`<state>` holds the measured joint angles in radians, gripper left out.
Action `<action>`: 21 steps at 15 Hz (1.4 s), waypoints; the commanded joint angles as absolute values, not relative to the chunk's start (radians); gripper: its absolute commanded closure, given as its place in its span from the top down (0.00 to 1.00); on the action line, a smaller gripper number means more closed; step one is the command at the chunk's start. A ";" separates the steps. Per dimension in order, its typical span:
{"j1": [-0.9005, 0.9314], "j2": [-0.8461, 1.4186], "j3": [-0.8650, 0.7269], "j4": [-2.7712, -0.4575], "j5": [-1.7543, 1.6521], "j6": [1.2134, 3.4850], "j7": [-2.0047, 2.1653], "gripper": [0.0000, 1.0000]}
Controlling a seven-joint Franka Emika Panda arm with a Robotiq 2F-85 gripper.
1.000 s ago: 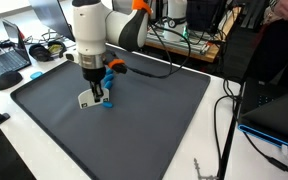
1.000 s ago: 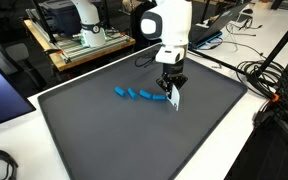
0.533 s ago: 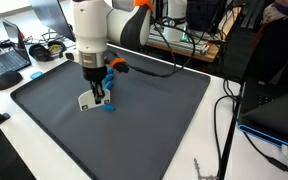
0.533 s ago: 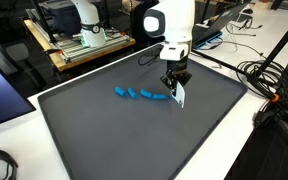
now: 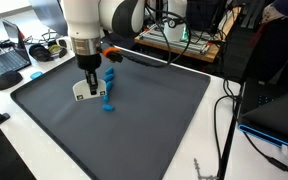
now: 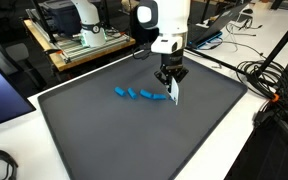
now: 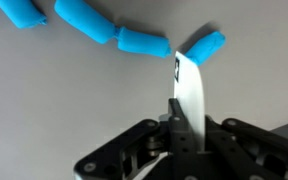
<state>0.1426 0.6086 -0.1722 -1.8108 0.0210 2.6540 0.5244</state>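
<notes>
A robot arm is reaching down over a dark grey mat [image 6: 94, 135] that is covering a white surface [image 6: 14, 128]. Its gripper [image 6: 170, 80] is closing narrowly on a thin white card [image 6: 174, 94], pinching it by one end so that the card is hanging down toward the mat.

In the wrist view, the card's far edge, which is bearing a small dark mark, is sitting just beside four blue pieces [image 7: 144, 42] that are lying in a loose row on the mat. It is pointing into the gap between the third piece and the end piece [image 7: 202, 47], which is angling away from the others.

Whether the card is touching the mat cannot be told.
</notes>
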 commanded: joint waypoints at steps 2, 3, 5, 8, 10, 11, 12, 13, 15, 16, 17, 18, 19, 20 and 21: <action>0.128 0.547 -0.181 -1.887 0.044 2.598 0.562 0.01; 0.130 0.548 -0.184 -1.896 0.040 2.595 0.576 0.01; 0.137 0.555 -0.195 -1.912 0.033 2.601 0.611 0.01; 0.133 0.556 -0.195 -1.941 0.036 2.607 0.643 0.01; 0.136 0.555 -0.202 -1.956 0.029 2.609 0.669 0.01; 0.131 0.554 -0.196 -1.960 0.033 2.606 0.668 0.01; 0.129 0.555 -0.194 -1.963 0.035 2.610 0.669 0.01; 0.126 0.558 -0.189 -1.965 0.039 2.616 0.669 0.01; 0.125 0.566 -0.185 -1.964 0.041 2.624 0.674 0.01; 0.116 0.569 -0.175 -1.964 0.051 2.633 0.666 0.01; 0.114 0.573 -0.172 -1.964 0.057 2.644 0.669 0.01; 0.114 0.578 -0.171 -1.963 0.060 2.646 0.669 0.01; 0.114 0.584 -0.170 -1.960 0.066 2.649 0.670 0.01; 0.112 0.594 -0.168 -1.957 0.072 2.652 0.669 0.01; 0.113 0.600 -0.169 -1.955 0.075 2.655 0.672 0.01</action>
